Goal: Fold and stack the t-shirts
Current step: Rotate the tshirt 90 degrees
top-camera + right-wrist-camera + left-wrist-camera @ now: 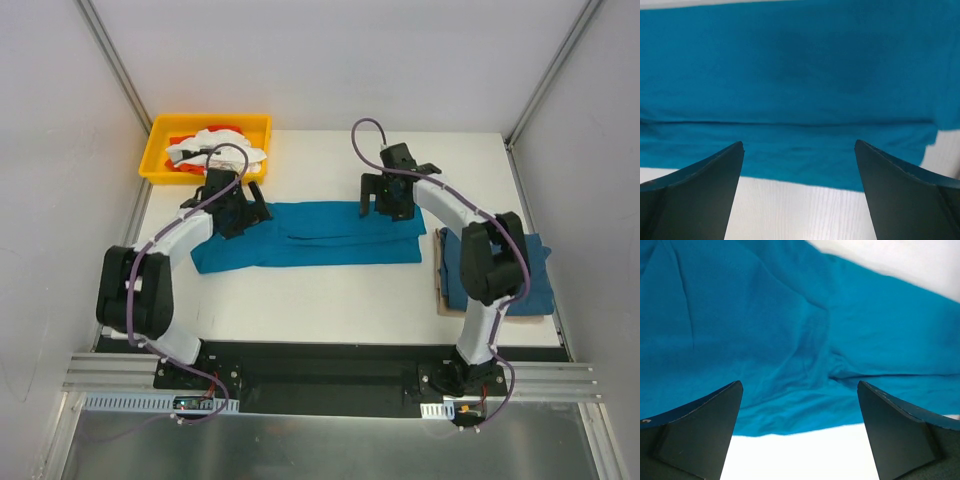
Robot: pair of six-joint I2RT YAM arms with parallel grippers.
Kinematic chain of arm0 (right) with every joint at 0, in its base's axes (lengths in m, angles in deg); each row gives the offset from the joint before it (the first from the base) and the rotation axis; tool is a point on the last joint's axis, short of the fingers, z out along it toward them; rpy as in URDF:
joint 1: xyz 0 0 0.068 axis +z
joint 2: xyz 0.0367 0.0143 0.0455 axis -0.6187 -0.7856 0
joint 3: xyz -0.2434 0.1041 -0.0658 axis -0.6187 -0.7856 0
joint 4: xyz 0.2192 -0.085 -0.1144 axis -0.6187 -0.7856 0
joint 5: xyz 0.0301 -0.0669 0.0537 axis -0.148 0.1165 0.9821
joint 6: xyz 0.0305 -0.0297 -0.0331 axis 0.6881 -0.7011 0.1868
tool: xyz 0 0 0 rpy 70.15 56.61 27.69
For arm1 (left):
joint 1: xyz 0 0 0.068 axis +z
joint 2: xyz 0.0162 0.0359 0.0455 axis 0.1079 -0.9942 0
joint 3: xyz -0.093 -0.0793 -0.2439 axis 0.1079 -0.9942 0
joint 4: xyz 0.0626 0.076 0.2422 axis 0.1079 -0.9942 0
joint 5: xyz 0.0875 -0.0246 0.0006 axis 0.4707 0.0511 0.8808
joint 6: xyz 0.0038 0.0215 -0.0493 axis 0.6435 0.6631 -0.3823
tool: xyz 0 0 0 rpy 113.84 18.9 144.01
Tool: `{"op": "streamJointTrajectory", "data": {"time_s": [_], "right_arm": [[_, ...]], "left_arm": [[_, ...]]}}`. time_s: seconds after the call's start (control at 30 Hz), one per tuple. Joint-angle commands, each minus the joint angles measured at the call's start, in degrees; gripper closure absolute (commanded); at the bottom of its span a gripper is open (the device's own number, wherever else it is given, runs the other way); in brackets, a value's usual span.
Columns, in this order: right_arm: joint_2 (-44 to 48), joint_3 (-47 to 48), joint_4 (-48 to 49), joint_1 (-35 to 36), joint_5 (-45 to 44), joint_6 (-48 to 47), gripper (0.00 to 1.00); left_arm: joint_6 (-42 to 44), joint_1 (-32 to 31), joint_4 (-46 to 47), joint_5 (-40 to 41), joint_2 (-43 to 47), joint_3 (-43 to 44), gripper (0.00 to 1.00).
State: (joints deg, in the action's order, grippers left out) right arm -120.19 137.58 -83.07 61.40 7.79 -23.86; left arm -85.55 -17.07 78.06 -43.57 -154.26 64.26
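Note:
A teal-blue t-shirt (pixel 310 237) lies folded into a long strip across the middle of the table; it fills the left wrist view (pixel 790 330) and the right wrist view (pixel 800 75). My left gripper (pixel 243 207) is open and empty above the strip's far left edge. My right gripper (pixel 388 199) is open and empty above the strip's far right edge. A second teal-blue t-shirt (pixel 535 270) lies folded at the right, partly hidden by my right arm.
A yellow bin (pixel 160 145) with white and red cloths stands at the back left. The folded shirt at the right rests on a brown board (pixel 440 290). White walls close in the table on both sides.

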Motion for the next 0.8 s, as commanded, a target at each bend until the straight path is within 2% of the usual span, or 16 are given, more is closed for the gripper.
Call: {"op": "streamJointTrajectory", "data": {"time_s": [0.0, 0.13, 0.2, 0.33, 0.4, 0.57, 0.77], "right_arm": [[-8.84, 9.77, -2.44, -0.24, 3.44, -1.03, 0.03], [-13.60, 12.77, -3.05, -0.59, 5.81, -0.42, 0.03], [-13.69, 11.73, -3.50, -0.59, 7.65, -0.76, 0.03], [-10.62, 1.21, -1.21, -0.59, 8.37, 0.37, 0.03], [-7.37, -3.46, 0.71, -0.50, 9.32, 1.42, 0.03], [4.47, -22.07, 8.88, 0.81, 17.84, 5.55, 0.03], [18.97, -34.32, 9.07, 7.22, 17.85, 7.93, 0.03]], "left_arm": [[-0.43, -0.20, -0.07, -0.92, -8.23, 4.73, 0.01], [0.27, -0.20, -0.67, -2.85, -15.27, 9.84, 0.01], [0.80, -0.29, -1.38, -6.63, -18.09, 11.77, 0.01], [0.27, -1.25, -1.38, -5.59, -18.10, 10.38, 0.01], [0.27, -1.43, -1.47, -7.16, -17.74, 9.07, 0.01], [0.10, -3.45, -1.47, -7.87, -17.74, 7.56, 0.01], [-0.52, -9.60, -1.47, -9.98, -21.25, 11.33, 0.01]]}}
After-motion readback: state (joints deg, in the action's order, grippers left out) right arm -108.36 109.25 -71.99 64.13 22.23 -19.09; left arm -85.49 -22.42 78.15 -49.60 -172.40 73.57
